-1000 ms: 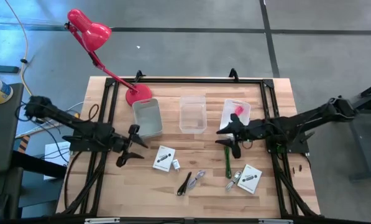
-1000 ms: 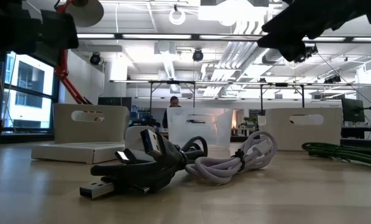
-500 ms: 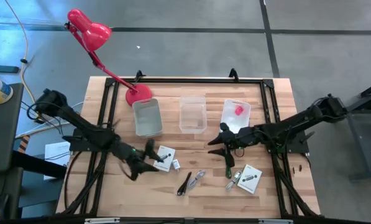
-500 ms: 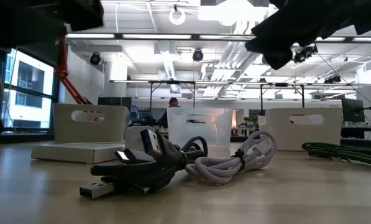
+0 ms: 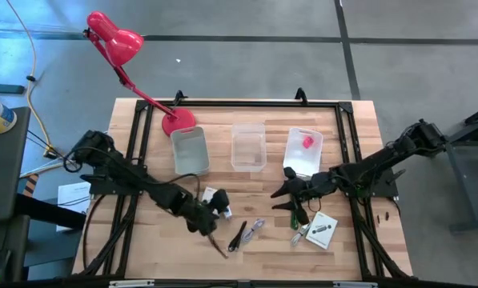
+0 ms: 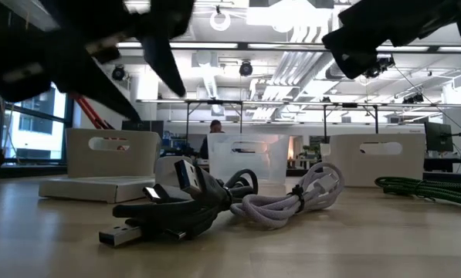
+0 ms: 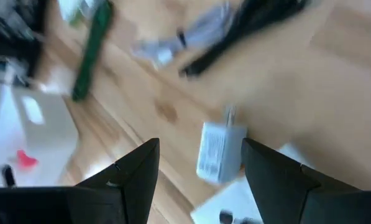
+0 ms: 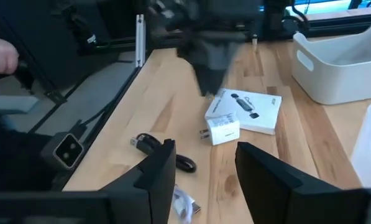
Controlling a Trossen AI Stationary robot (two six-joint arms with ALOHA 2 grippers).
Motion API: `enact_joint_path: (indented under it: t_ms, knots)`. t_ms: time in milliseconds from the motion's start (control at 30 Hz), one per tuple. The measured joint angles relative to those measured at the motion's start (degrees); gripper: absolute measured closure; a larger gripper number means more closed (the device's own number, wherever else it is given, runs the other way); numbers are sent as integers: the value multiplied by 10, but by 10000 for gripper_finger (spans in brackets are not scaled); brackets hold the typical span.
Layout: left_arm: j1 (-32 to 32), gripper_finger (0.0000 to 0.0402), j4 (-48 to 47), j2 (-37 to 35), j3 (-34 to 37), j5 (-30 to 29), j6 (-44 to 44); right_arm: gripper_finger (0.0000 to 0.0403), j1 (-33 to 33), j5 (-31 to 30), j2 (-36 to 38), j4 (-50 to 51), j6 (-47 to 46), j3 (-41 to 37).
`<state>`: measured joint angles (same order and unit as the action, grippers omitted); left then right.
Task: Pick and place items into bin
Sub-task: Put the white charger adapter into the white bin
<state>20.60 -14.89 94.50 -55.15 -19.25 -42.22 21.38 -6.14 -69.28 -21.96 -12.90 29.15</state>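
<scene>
L gripper [image 5: 209, 218] jaws apart, empty, over white charger plug [image 7: 217, 152] by card [image 5: 213, 199]; moved in from table's left. R gripper [image 5: 291, 197] apart, empty, nudged toward green cable [image 7: 91, 50].

The high camera hangs above and looks straight down on the whole counter [image 5: 247, 248], both arms and the red lamp [image 5: 114, 40] at its far corner. The low camera sits at counter height, close to the black cable [image 6: 172, 212], and faces level across the wood toward the three bins and the room behind. Each wrist camera looks out past its own dark fingers from close above the counter, and both share the small white adapter [image 7: 217, 152] [image 8: 223, 129] near the white card [image 8: 244, 109].
</scene>
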Motion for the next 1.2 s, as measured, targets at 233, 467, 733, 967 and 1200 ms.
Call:
enact_joint_path:
  t_ms: [233, 467, 733, 967, 1200]
  knots:
    - [-33, 186, -18, 46, -11, 9, 4, 253, 31, -40, 0, 9, -1, 0]
    - [-37, 186, -11, 51, -11, 37, 4, 253, 47, -55, 0, 14, -15, 0]
    - [-38, 186, 14, 59, -11, 59, 4, 255, 47, -69, 0, 13, -16, 0]
    - [-49, 186, 23, 59, -11, 66, 5, 257, 47, -70, 0, 11, -18, 0]
    - [-65, 186, 33, 68, -11, 91, 8, 258, 49, -71, 0, 12, -21, 0]
